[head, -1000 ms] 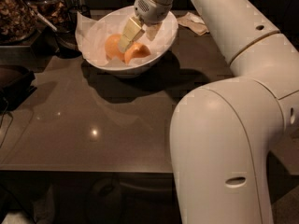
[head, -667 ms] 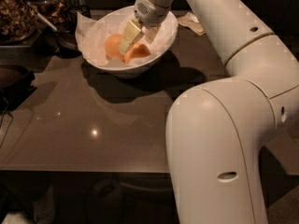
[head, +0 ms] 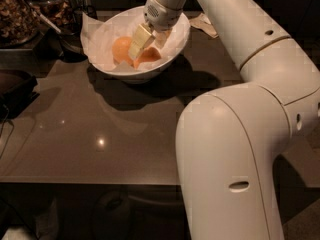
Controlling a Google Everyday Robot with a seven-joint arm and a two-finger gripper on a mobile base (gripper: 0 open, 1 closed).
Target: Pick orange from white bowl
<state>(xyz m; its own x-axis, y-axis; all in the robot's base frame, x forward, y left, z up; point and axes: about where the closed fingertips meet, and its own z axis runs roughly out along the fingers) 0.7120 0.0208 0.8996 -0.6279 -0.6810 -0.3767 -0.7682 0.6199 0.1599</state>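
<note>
The white bowl (head: 177,34), lined with crinkled white paper, stands at the far side of the dark table. In it lie two fruits. The deeper, redder orange (head: 149,57) is on the right. A paler, yellower one (head: 120,48) is on the left. My gripper (head: 148,46) reaches down into the bowl from the right and sits right over the redder orange, hiding its top. The arm's white links fill the right half of the view.
A dark container of brown pieces (head: 17,14) and a jar stand at the back left, with a dark bowl and utensil (head: 67,36) beside the white bowl. A dark object (head: 15,86) lies at the left edge. A crumpled paper (head: 205,25) lies to the right of the bowl.
Nothing has visibly moved in the bowl: the gripper stays over the redder orange. The arm's big near link sits slightly further left.
</note>
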